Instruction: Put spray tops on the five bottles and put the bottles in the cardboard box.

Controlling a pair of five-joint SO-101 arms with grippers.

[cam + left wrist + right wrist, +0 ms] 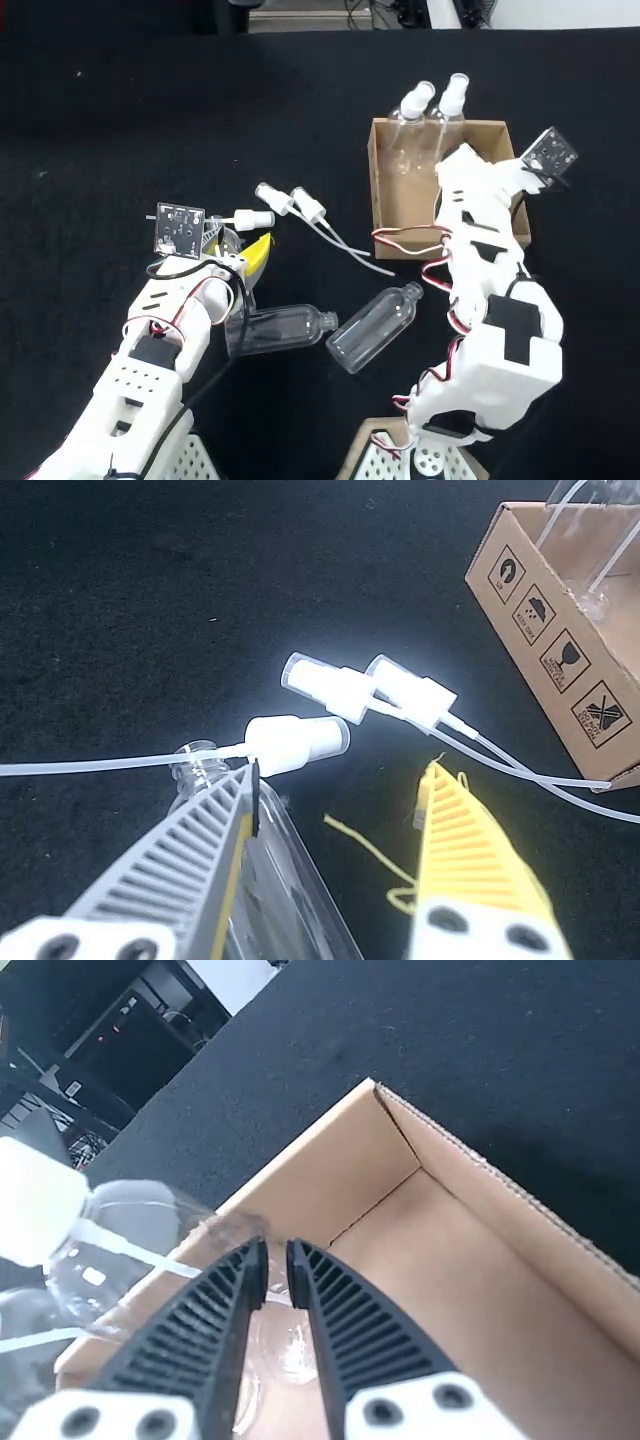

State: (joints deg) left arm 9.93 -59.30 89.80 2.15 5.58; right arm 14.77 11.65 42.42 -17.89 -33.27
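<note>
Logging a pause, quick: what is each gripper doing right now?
Left gripper: open, holding nothing.
Right gripper: shut, nothing visible between its fingers, over the cardboard box.

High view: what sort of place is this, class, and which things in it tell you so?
Probably a robotics lab bench. Two small robot arms sit at a black table, with bottles, spray tops and a cardboard box laid out as a practice task, and cables trail at the far edge.
</note>
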